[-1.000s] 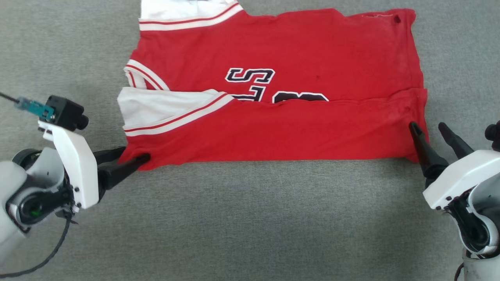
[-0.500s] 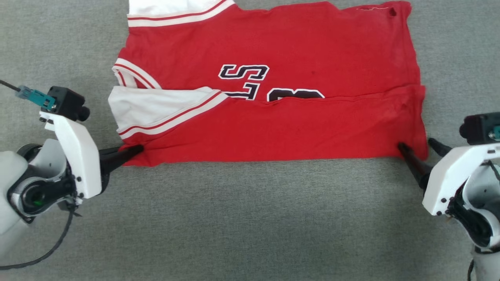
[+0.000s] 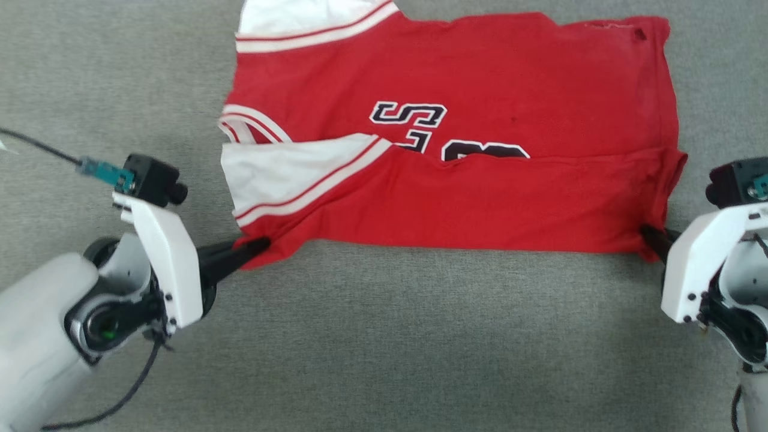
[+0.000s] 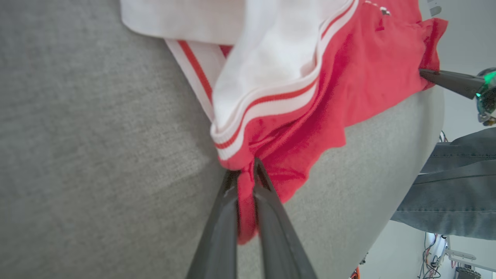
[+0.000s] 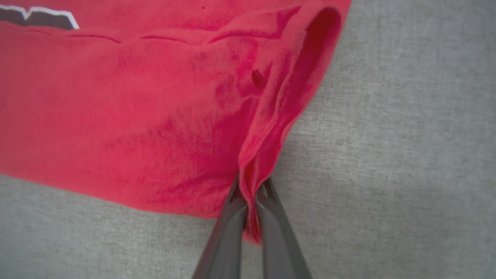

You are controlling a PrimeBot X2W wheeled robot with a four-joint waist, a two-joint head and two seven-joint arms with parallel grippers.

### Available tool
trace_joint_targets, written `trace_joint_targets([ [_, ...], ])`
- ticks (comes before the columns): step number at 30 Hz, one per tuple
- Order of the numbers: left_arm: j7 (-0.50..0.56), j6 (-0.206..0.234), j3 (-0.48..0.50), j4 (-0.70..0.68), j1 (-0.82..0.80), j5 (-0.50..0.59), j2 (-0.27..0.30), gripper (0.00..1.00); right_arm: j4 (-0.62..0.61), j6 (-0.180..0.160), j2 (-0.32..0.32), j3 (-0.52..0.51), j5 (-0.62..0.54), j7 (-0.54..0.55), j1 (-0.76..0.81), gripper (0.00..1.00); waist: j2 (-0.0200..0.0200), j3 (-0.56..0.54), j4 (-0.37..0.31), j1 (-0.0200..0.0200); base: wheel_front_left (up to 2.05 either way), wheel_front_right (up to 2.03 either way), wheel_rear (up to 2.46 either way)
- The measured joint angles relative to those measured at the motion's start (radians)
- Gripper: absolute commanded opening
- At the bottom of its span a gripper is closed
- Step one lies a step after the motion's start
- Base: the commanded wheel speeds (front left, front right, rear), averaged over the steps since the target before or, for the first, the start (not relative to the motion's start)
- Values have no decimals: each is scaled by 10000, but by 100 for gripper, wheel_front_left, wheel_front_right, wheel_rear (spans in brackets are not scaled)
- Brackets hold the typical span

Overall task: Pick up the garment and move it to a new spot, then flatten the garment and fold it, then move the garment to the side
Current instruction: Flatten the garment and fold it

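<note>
A soft bright red short-sleeved shirt [image 3: 480,198] with white sleeve ends and black-and-white lettering [image 3: 408,114] lies spread on a grey woven tabletop [image 3: 384,336]. Its near part is already folded up over the chest. Its long axis runs sideways, from one pair of fingers to the other.

On the left, the long dark left fingers [image 3: 252,247] are clenched on the near sleeve-side corner. The left wrist view shows a pinch of red cloth squeezed between them, just past the striped white sleeve end [image 3: 282,171]. The shirt stretches away beyond these tips and to their right.

On the right, the right fingers [image 3: 651,235] are clenched on the near hem-side corner, with a ridge of red cloth gathered between them in the right wrist view. The shirt lies beyond them and to their left.

Each arm holds its own corner, so neither is nearer. The fingers will probably let go soon, with the shirt still folded as it is and this edge still on the near side.

A second ago both pairs stood spread astride those corners. Half a second ago only the left had clamped. Now both grip, and the near edge puckers at each corner.
</note>
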Motion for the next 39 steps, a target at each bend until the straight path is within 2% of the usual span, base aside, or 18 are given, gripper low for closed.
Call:
trace_joint_targets([
  [6,-763,2,-121,-759,745,-157,474,0,-316,2,-295,-330,330,-79,700,0,0,-500,151,0,0,0,0],
  [12,-1496,2,-410,-1643,1636,-142,1001,0,-880,2,-859,-472,639,288,1738,0,0,-946,307,0,0,0,0],
  [19,-2150,2,-784,-2192,2409,-27,1187,0,-1505,2,-995,-966,844,564,2685,2,0,-1209,451,0,0,0,0],
  [21,-2286,2,-803,-2192,2418,13,1185,0,-1680,2,-951,-1058,811,430,2765,62,0,-1231,457,0,0,0,0],
  [22,-2330,2,-802,-2188,2418,13,1185,20,-1770,2,-907,-1122,721,267,2782,100,0,-1243,452,0,0,0,0],
  [23,-2454,2,-794,-2188,2419,25,1187,47,-1841,2,-867,-1187,635,92,2787,100,0,-1246,443,0,0,0,0],
  [24,-2594,2,-767,-2182,2419,38,1197,87,-1894,2,-842,-1241,571,-73,2790,100,0,-1249,431,0,0,0,0],
  [25,-2725,2,-721,-2163,2419,38,1229,100,-1990,2,-803,-1285,523,-280,2805,100,0,-1249,418,0,0,0,0],
  [28,-3106,2,-568,-2151,2415,86,1499,100,-2393,0,-577,-1402,219,-1198,2794,100,0,-1227,321,0,0,0,0],
  [31,-3538,2,-303,-2092,2294,174,1812,100,-2763,0,-366,-1218,-127,-2581,2630,100,0,-1156,166,0,0,0,0],
  [34,-4217,2,151,-1818,1871,359,2004,100,-3053,2,-226,-487,-539,-4474,2438,100,0,-1064,-60,0,0,0,0],
  [39,-5162,2,894,-830,895,773,1964,100,-2579,2,355,495,-1131,-7150,2154,100,0,-847,-625,0,0,0,0],
])
